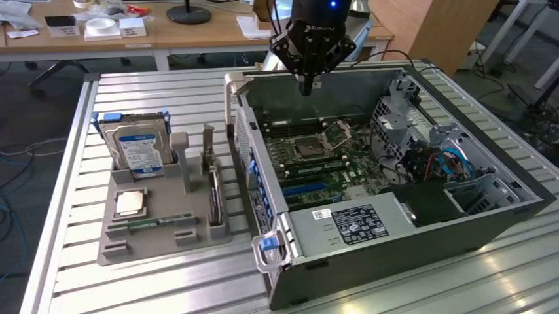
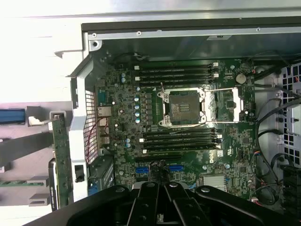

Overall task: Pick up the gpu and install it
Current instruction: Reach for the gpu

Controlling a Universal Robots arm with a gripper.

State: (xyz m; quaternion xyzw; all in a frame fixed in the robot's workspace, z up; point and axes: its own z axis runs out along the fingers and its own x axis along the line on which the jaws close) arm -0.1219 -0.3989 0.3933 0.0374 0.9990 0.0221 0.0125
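Exterior view: the pincer [image 1: 307, 90] hangs shut with nothing in it, its tips pressed together above the twelve o'clock end of the open case [image 1: 393, 261]. In the wrist view the closed pincer [image 2: 164, 188] points down at the motherboard [image 2: 188, 155].

The case lies on its side on the bench [image 1: 148, 91] and holds one motherboard [image 1: 341, 163] with one open socket [image 1: 307, 149], one power supply [image 1: 349, 226] at its six o'clock end, and a tangle of cables at three o'clock. The wrist view shows one long blue slot [image 2: 141, 168] on the board.

At nine o'clock of the case sits one grey tray [image 1: 148, 252]. It holds four parts:
- One hard drive [image 1: 138, 147], upright at the tray's eleven o'clock.
- One CPU [image 1: 131, 203], lying flat.
- One memory stick [image 1: 157, 222], standing on its long edge.
- One gpu [image 1: 214, 186], standing on edge along the tray's three o'clock side, just beside the case wall.

The gpu is at seven o'clock from the pincer and well apart from it. In the wrist view the gpu [image 2: 60, 160] stands just outside the case.
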